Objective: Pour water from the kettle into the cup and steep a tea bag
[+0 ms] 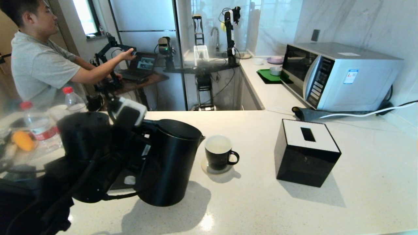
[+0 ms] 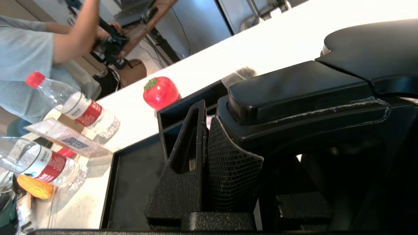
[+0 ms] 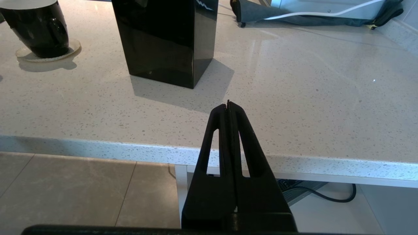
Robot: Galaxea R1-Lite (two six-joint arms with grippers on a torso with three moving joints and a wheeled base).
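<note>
Head view: left gripper (image 1: 143, 153) clamps the kettle (image 1: 171, 163) handle; lid closed, contents hidden. Cup (image 1: 218, 152) interior unclear. Right gripper (image 3: 228, 106) fully closed, empty.

Black box (image 1: 307, 153): set on the counter, white top with a dark slot, well apart from the wall.
Microwave (image 1: 339, 75): placed at the far right against the marble wall, door shut.
White cable (image 1: 369, 113): laid over a dark cloth (image 1: 310, 114) in front of the microwave.
Green tray (image 1: 269, 75): seen on the far counter, a small bowl (image 1: 276, 70) on it.
Water bottles (image 1: 39, 125): two, red-capped, stood at the left edge.
Red tomato-shaped item (image 2: 160, 92): seen on the counter beside a black tray (image 2: 137, 182).
Person (image 1: 39, 62): seated at far left, arm stretched towards a laptop (image 1: 143, 65).
</note>
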